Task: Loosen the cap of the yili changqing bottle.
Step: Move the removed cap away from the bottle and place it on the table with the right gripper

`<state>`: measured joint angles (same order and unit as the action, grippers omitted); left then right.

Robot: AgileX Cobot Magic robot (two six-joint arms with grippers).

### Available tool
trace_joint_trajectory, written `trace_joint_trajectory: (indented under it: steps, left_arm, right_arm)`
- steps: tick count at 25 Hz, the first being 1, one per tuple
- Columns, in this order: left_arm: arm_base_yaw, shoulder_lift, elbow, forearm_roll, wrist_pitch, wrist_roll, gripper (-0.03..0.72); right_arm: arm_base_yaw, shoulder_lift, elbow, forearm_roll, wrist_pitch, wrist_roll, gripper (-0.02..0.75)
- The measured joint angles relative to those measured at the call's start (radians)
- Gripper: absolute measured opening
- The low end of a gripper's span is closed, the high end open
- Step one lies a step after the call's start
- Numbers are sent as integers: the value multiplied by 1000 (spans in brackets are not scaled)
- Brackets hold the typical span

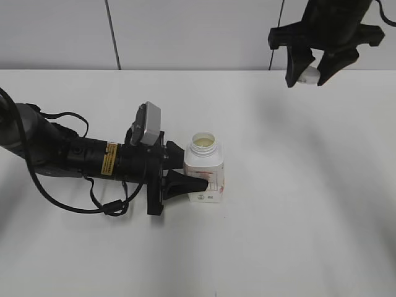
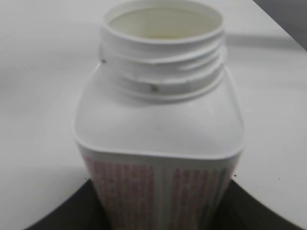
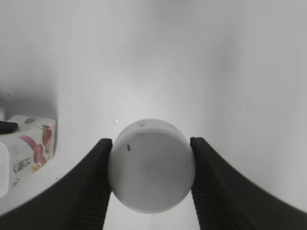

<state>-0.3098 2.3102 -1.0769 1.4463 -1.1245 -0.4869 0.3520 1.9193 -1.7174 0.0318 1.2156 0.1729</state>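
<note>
Yili changqing bottle [image 1: 203, 171] stands upright and uncapped on the white table [image 1: 297, 216] in the exterior view, its body clamped between the fingers of the left gripper [image 1: 185, 184], while the right gripper [image 1: 307, 75] hangs high at the upper right, well apart, pinching the cap [image 1: 307, 77]. From the left wrist, the bottle [image 2: 160, 143] shows its open threaded neck, dark fingers flanking its base. From the right wrist, the cap [image 3: 151, 165] sits squeezed between both black fingers [image 3: 81, 191], above the table.
</note>
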Motion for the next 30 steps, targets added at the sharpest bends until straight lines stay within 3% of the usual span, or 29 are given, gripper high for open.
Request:
trace_joint_trajectory:
  steps: [7, 16, 30]
  left_arm:
    - [0, 0, 0, 0, 0, 0, 323]
    - [0, 0, 0, 0, 0, 0, 323]
    - [0, 0, 0, 0, 0, 0, 323]
  right_arm:
    - [-6, -88, 247, 6, -38, 4, 388]
    - [-6, -101, 578, 59, -384, 11, 388]
    - [-5, 1, 632, 62, -594, 8, 388]
